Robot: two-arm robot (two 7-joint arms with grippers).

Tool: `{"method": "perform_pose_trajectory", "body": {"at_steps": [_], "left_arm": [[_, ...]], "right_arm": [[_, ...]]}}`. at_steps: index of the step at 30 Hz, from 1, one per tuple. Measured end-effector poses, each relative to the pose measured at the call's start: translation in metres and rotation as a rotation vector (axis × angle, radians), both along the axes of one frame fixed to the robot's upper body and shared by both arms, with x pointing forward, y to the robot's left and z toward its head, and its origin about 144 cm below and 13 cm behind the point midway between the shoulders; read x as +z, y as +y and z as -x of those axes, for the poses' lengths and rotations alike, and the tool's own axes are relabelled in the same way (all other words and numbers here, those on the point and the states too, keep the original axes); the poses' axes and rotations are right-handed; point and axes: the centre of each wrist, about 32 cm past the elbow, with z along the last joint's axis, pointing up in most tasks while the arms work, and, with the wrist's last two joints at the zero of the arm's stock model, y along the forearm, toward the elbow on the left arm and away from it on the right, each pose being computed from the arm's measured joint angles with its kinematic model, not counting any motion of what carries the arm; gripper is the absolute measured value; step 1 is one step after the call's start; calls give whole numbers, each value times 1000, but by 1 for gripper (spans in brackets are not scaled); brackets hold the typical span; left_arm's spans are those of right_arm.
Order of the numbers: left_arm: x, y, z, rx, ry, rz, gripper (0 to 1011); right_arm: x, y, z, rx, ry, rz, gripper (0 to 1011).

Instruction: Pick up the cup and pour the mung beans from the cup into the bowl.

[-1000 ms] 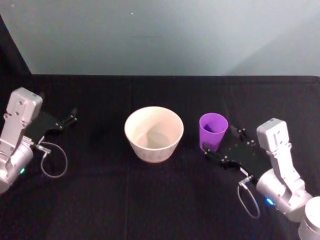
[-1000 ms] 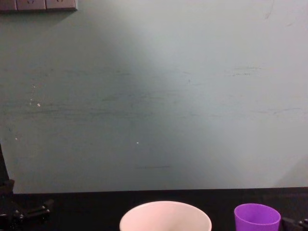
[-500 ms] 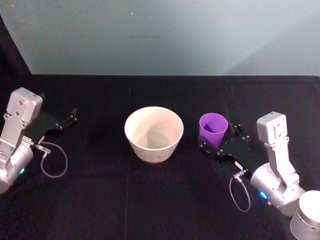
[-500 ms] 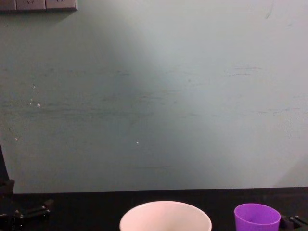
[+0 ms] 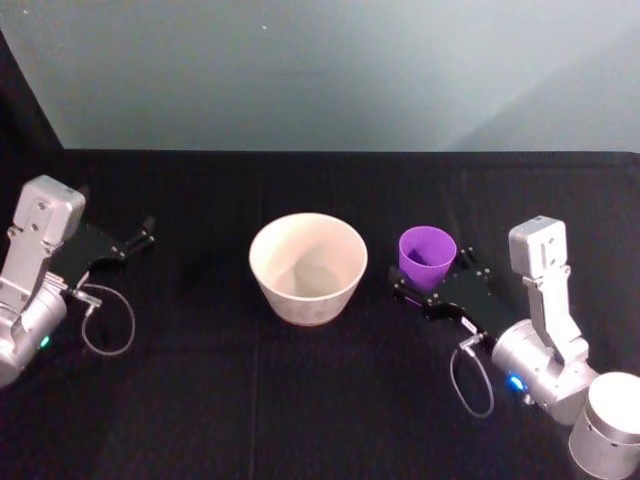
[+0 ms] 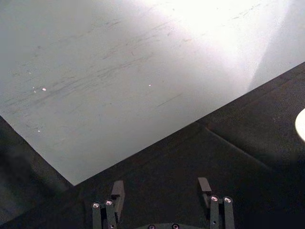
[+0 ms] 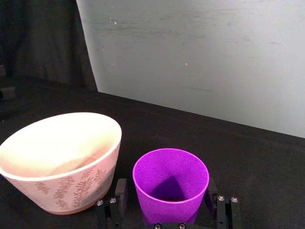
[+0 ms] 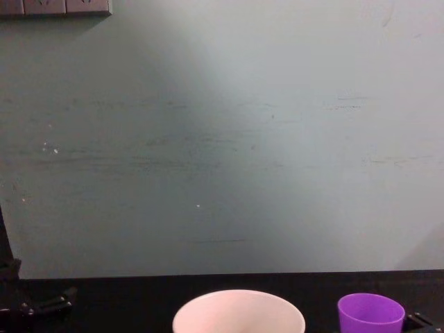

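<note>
Cup (image 5: 427,257): stood upright between spread fingers of the right gripper (image 7: 166,187), not yet clasped, bowl (image 5: 305,298) just beside, leftward. Left gripper (image 6: 161,190): parked well apart, fingers open, empty.

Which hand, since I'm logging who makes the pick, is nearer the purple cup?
Right. The right hand straddles the cup, one finger either side; the left hand sits far off on the other side of the bowl.
</note>
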Motion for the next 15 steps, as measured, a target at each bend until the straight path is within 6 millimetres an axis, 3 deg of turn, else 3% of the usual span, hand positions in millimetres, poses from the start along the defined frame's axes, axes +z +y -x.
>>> {"method": "perform_pose_trajectory", "body": {"at_steps": [7, 11, 15], "left_arm": [[0, 0, 0, 0, 0, 0, 1000], [0, 0, 0, 0, 0, 0, 1000], [0, 0, 0, 0, 0, 0, 1000]], "right_arm": [[-1, 0, 0, -2, 4, -1, 994], [-2, 0, 0, -5, 4, -2, 927], [-3, 0, -1, -8, 2, -5, 795]]}}
